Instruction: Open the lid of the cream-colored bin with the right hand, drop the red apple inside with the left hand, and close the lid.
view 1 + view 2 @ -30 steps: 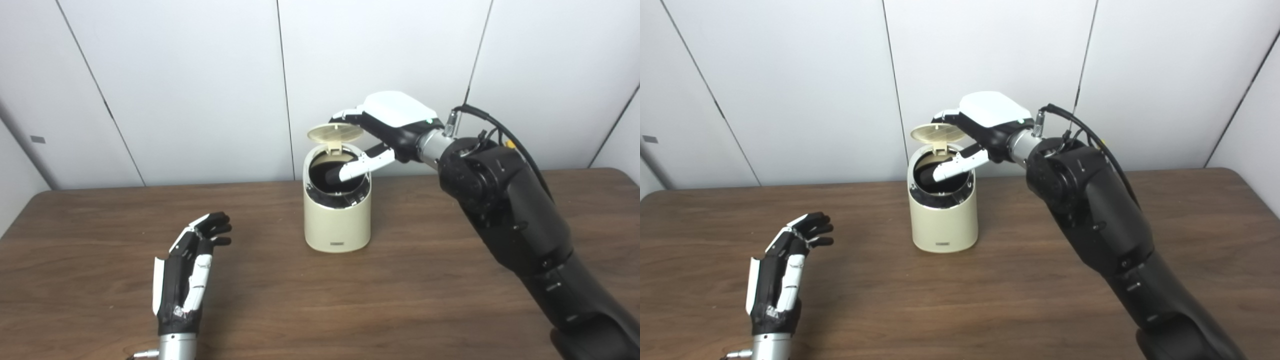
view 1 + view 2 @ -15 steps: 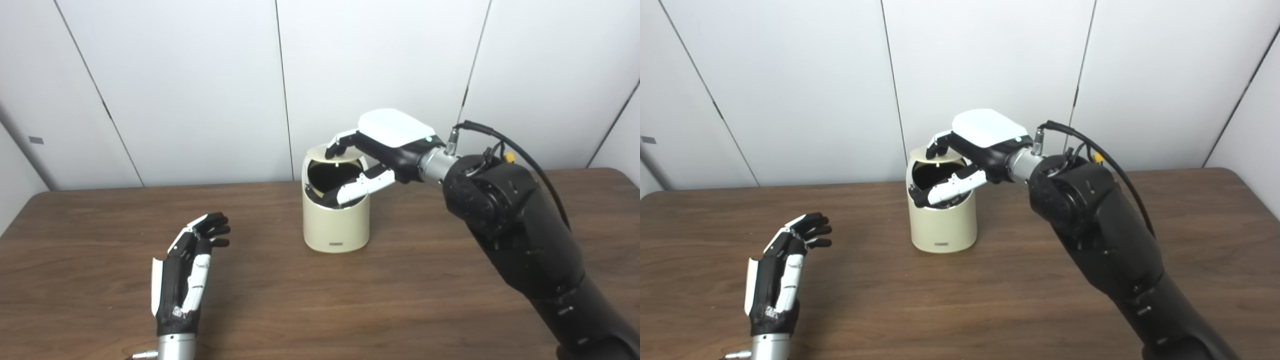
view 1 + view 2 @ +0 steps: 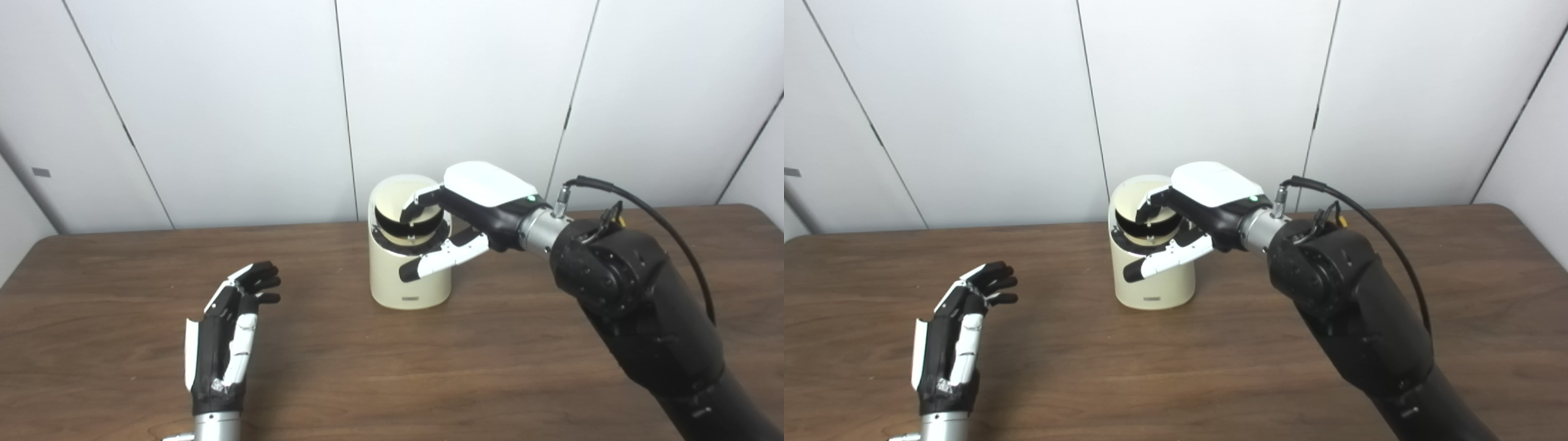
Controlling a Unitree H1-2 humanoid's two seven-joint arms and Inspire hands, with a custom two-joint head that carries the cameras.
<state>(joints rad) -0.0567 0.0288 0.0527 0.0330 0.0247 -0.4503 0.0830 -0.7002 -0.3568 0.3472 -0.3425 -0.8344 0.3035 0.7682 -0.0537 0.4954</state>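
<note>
The cream-colored bin [image 3: 409,278] stands upright at the middle of the table. Its round lid [image 3: 392,195] is tilted low over the opening, with a dark gap still showing at the front. My right hand [image 3: 474,205] reaches in from the right and lies over the lid, fingers [image 3: 418,201] resting on top. Its thumb [image 3: 442,260] sticks out in front of the bin's wall, holding nothing. My left hand [image 3: 223,343] is open and empty at the near left, palm sideways above the table. No red apple shows in either view; the bin's inside is hidden.
The brown wooden table [image 3: 490,367] runs wide to both sides and toward me. White wall panels [image 3: 245,92] stand close behind the bin. My right forearm [image 3: 637,306] crosses the right half of the table, with a black cable looping above it.
My right hand has come down and pushed the lid from raised wide open to partly closed over the bin. The thumb moved from inside the opening to the front. The left hand stayed put.
</note>
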